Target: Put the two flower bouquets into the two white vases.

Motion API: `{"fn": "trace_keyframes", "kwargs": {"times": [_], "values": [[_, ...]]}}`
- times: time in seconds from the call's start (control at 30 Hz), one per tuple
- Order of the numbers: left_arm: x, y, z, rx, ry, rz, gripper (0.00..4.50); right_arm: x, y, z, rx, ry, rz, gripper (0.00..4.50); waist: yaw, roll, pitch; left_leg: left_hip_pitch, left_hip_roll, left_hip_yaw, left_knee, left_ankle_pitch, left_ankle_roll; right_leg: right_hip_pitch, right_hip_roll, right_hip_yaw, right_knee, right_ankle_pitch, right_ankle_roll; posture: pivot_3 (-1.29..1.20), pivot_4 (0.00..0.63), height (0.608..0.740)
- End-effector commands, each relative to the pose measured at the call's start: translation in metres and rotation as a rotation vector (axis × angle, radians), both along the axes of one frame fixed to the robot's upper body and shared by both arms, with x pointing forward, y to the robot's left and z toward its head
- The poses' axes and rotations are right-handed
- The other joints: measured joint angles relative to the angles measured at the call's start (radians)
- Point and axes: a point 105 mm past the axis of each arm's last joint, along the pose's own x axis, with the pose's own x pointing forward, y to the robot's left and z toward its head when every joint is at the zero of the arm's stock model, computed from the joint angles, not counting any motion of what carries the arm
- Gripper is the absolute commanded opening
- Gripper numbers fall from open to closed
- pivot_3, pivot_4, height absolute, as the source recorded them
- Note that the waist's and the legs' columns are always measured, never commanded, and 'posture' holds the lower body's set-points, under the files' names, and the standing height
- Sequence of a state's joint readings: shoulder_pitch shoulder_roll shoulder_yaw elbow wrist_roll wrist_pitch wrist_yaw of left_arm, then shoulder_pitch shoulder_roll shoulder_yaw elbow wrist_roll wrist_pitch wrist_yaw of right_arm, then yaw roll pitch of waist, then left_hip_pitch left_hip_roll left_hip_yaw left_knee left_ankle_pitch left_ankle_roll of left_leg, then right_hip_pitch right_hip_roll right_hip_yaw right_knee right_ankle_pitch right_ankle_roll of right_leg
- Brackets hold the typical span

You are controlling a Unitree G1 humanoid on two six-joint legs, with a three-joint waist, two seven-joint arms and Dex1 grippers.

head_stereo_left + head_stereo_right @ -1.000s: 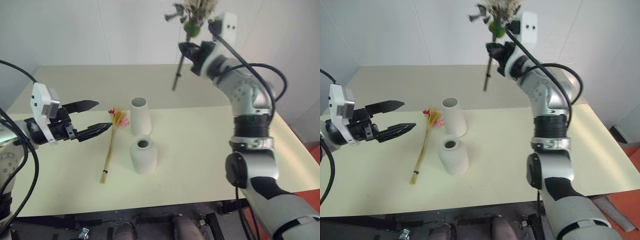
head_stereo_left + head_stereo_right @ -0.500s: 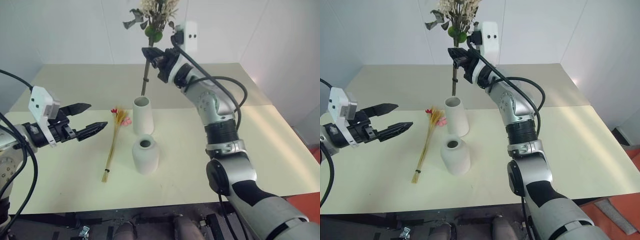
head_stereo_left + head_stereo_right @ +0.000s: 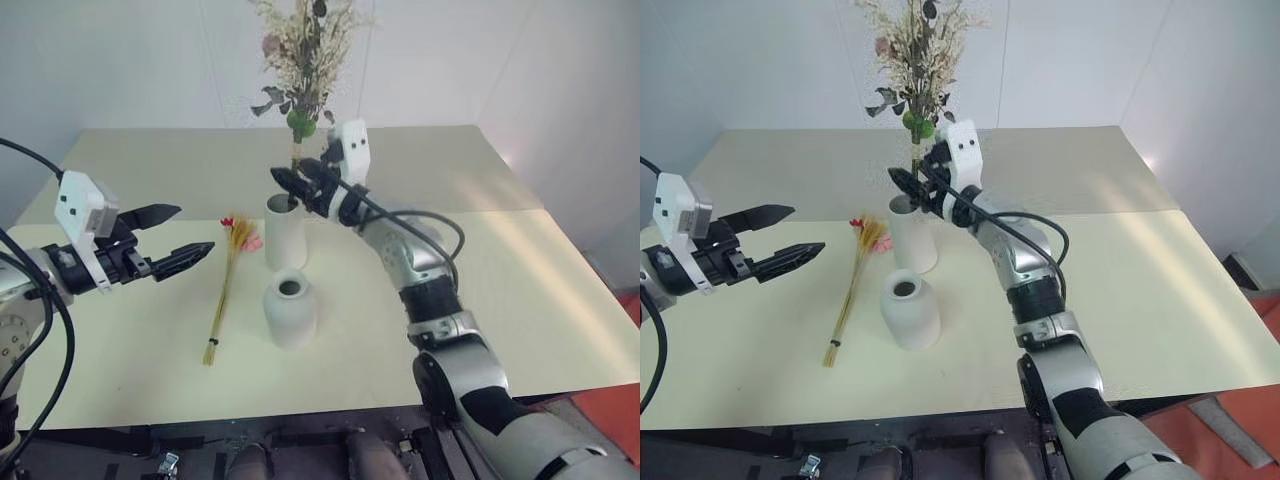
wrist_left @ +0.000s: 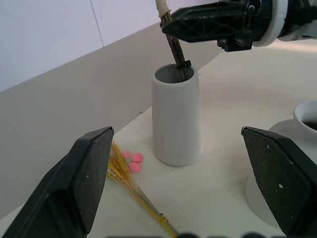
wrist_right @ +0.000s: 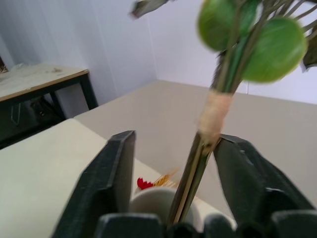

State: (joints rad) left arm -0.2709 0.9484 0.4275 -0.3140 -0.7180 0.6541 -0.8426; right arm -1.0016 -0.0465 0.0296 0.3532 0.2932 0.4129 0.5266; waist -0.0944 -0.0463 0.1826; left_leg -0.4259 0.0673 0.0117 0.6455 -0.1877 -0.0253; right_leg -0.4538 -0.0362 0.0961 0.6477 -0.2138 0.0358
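The bushy bouquet (image 3: 305,50) of white-pink sprigs stands upright with its stem (image 4: 174,49) inside the tall white vase (image 3: 284,238). My right gripper (image 3: 293,185) sits just above the vase's mouth. It is open, its fingers (image 5: 118,163) spread on either side of the wrapped stem. The squat vase (image 3: 290,312) stands in front of the tall one with nothing in it. The thin yellow-stemmed bouquet (image 3: 226,285) lies flat on the table to the left of both vases. My left gripper (image 3: 192,229) hovers open to the left of that bouquet, pointing towards it.
The pale table (image 3: 500,300) stretches wide to the right of the vases and behind them. A white wall stands behind the table's far edge. A dark-legged desk (image 5: 44,79) shows in the right wrist view's background.
My right arm came down and to the left with the bushy bouquet, and its stem went into the tall vase. The right gripper's fingers have spread apart. My left arm stayed still.
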Motion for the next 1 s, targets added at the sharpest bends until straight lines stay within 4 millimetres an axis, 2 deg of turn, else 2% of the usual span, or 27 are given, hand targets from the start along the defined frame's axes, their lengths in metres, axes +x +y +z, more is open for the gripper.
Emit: {"fn": "trace_keyframes", "kwargs": {"times": [0.03,0.07,0.23,0.4,0.7,0.77,1.0], "values": [[0.000,-0.003,0.008,0.017,-0.042,-0.016,4.50,-0.011,-0.004,0.018,0.003,-0.094,0.013,4.33,0.000,0.000,0.000,0.000,0.000,0.000,0.000,0.000,0.000,0.000,0.000,0.000,0.000,0.000,0.000,0.00,0.150,0.740],[0.001,-0.004,0.009,0.017,-0.043,-0.021,4.50,-0.010,-0.004,0.019,0.007,-0.096,0.005,4.48,-0.001,0.000,0.000,0.000,0.000,0.000,0.000,0.000,0.000,0.000,0.000,0.000,0.000,0.000,0.000,0.00,0.150,0.740],[0.004,-0.006,0.011,0.020,-0.047,-0.033,4.50,-0.007,-0.003,0.026,0.021,-0.103,-0.015,4.48,-0.006,0.000,0.000,0.001,0.000,0.000,0.000,0.000,0.000,0.000,0.001,0.000,0.000,0.000,0.000,0.00,0.150,0.740],[0.003,-0.005,0.011,0.022,-0.046,-0.036,4.50,-0.010,-0.007,0.022,0.014,-0.101,-0.010,4.48,-0.003,0.000,0.000,0.000,0.000,0.000,0.000,0.000,0.000,0.000,0.000,0.000,0.000,0.000,0.000,0.00,0.150,0.740],[0.003,-0.006,0.007,0.020,-0.036,-0.030,4.50,-0.031,-0.011,0.010,-0.030,-0.023,0.099,4.48,0.000,0.000,0.000,0.001,0.000,0.000,0.000,0.000,0.000,0.000,0.000,0.000,0.001,0.000,0.000,0.00,0.150,0.740],[0.003,-0.006,0.006,0.021,-0.035,-0.029,4.50,-0.026,-0.011,0.012,-0.020,0.016,0.109,4.48,-0.003,0.000,0.000,0.001,0.000,0.000,0.000,0.000,0.000,0.000,0.001,0.000,0.001,0.000,0.000,0.00,0.150,0.740],[0.003,-0.009,0.006,0.017,-0.043,-0.034,4.50,0.012,-0.003,0.019,0.043,0.127,0.053,4.48,-0.004,0.000,0.000,0.001,0.000,0.000,0.000,0.000,0.000,0.000,0.001,0.000,0.000,0.001,-0.001,0.00,0.150,0.740]]}}
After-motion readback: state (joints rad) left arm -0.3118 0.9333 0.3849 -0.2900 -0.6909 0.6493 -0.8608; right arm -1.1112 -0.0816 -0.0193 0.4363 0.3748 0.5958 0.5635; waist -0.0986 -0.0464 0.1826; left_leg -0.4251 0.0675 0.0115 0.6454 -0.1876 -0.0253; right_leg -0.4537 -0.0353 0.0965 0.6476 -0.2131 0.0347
